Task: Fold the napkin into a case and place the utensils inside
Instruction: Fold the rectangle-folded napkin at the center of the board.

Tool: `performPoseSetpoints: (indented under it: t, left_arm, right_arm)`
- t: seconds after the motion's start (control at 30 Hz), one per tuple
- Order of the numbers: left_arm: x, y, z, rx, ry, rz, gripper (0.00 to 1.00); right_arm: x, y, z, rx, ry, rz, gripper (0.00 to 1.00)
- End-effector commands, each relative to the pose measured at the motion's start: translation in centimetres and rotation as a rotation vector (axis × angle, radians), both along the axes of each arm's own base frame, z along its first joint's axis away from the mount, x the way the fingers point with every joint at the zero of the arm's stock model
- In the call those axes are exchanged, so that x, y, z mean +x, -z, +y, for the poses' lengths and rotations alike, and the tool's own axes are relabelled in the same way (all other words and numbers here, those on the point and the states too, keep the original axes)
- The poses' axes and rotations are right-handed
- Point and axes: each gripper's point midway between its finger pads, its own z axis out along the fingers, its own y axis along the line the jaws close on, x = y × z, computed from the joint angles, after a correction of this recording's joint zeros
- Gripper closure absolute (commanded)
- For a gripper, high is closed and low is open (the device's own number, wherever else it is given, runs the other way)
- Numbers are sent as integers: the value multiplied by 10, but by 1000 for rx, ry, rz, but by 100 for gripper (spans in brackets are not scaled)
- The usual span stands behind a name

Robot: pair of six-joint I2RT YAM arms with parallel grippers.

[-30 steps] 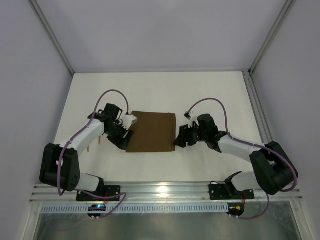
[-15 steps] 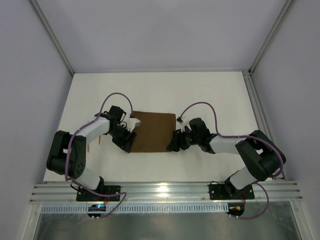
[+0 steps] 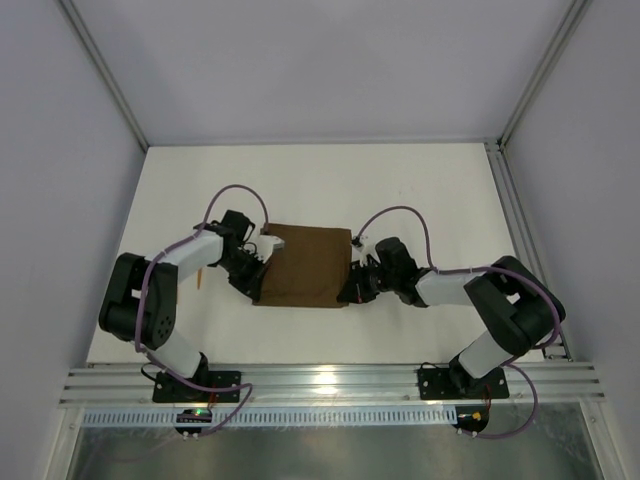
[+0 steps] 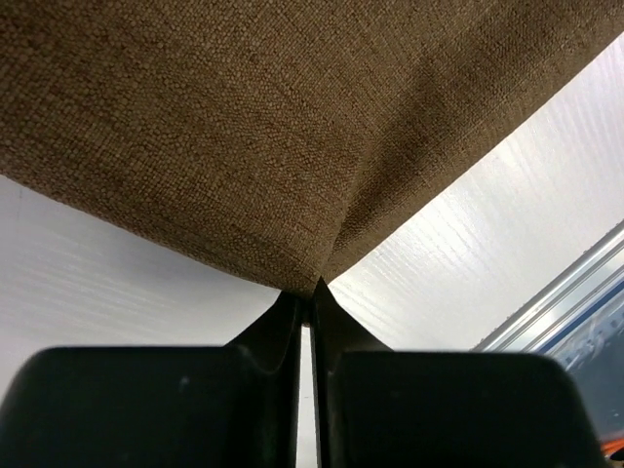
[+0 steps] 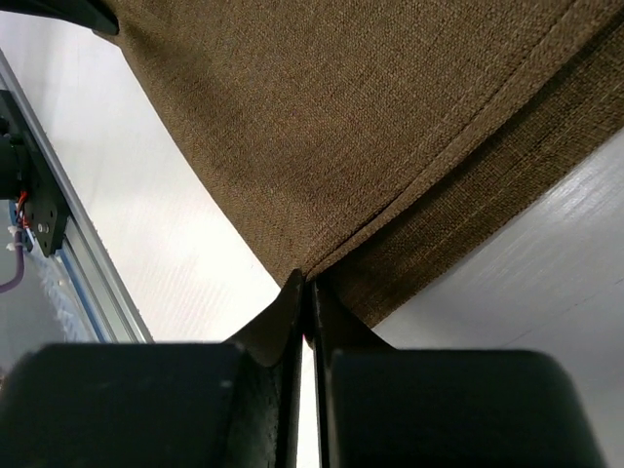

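Note:
The dark brown napkin [image 3: 305, 265] lies spread on the white table between my two arms. My left gripper [image 3: 257, 283] is shut on its near left corner; in the left wrist view the cloth [image 4: 244, 127] is pinched to a point at the fingertips [image 4: 310, 291]. My right gripper [image 3: 350, 290] is shut on the near right corner. The right wrist view shows the hemmed cloth [image 5: 341, 127] drawn up from the gripper [image 5: 310, 283], with a second layer beneath. One thin orange-tan utensil [image 3: 200, 279] peeks out beside the left arm. No case is formed.
An aluminium rail [image 3: 320, 385] runs along the near table edge, seen also as the rail [image 4: 575, 292] and the rail [image 5: 39, 214]. Frame posts [image 3: 105, 75] and grey walls bound the table at the sides and back.
Both grippers have gone from open to shut on the napkin's near corners. Both arms have edged inward, and the near edge of the cloth has bunched slightly.

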Motion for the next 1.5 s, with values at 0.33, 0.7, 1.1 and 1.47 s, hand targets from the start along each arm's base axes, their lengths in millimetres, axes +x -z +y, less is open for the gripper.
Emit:
performPoseSetpoints:
  t: [0.33, 0.7, 1.1, 1.47]
  left_arm:
    - [17, -49, 8, 54, 7, -83, 100]
    - [-16, -14, 13, 138, 88, 94, 87]
    - [13, -61, 20, 178, 84, -57, 54]
    - [121, -58, -28, 41, -2, -338, 79]
  right_arm:
    - [15, -46, 2, -59, -26, -16, 97]
    - [-12, 9, -21, -152, 17, 124, 95]
    - [22, -42, -60, -359, 148, -83, 45]
    - [43, -55, 14, -110, 60, -89, 79]
